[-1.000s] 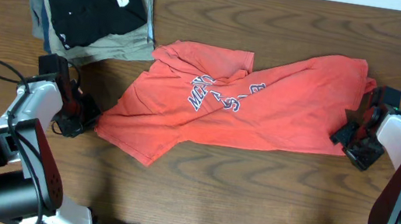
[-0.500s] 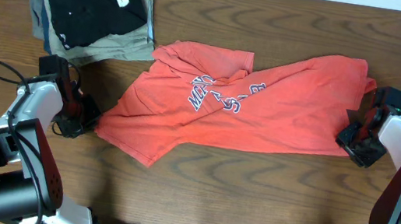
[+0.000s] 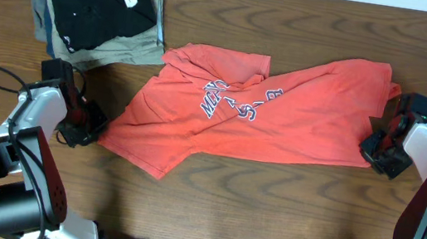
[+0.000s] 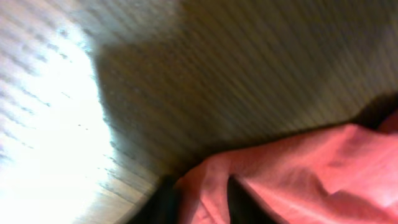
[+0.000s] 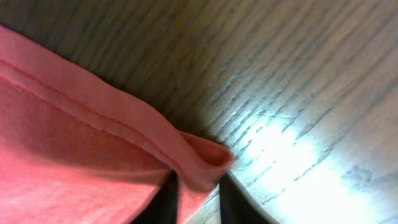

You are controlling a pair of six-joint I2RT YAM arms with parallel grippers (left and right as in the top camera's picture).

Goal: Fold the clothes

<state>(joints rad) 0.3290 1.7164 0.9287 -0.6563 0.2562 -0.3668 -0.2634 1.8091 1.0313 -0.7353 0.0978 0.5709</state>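
- Where the brown wood-grain bench (image 3: pixel 269 203) lies nearest the two arm bases, a bare strip of it runs the whole width in front of the clothes.
- At the left end of that strip, the left hand (image 3: pixel 78 127) sits low on the bench, at the left tip of the red-orange short-sleeved T-shirt (image 3: pixel 298 115). Its wrist view is blurred, but a fold of the red cloth stands between the two dark fingers (image 4: pixel 163 205), which are drawn nearly together on it.
- At the shirt's right end, the right hand (image 3: pixel 382 152) meets the hem. Its wrist view shows the stitched edge rolled into a small fold and pinched between the narrowly closed fingers (image 5: pixel 163 200), with bare wood just beyond.
- The T-shirt lies rumpled across the middle of the bench, its length running left to right. Its white, dark-outlined lettering (image 3: pixel 237 98) faces up and is creased. Its near-left edge sags to a point toward the front.
- Farther back, in the far-left corner, a black folded garment (image 3: pixel 100 3) with a small white tag (image 3: pixel 131 0) lies on top of a khaki folded garment (image 3: pixel 145 43). A blue folded garment (image 3: pixel 37 19) shows at the stack's left side.
- The stack's near-right corner is just beside the shirt's far-left edge; whether they touch cannot be told.
- To the right of the stack, bare wood runs along the bench's back edge behind the shirt.
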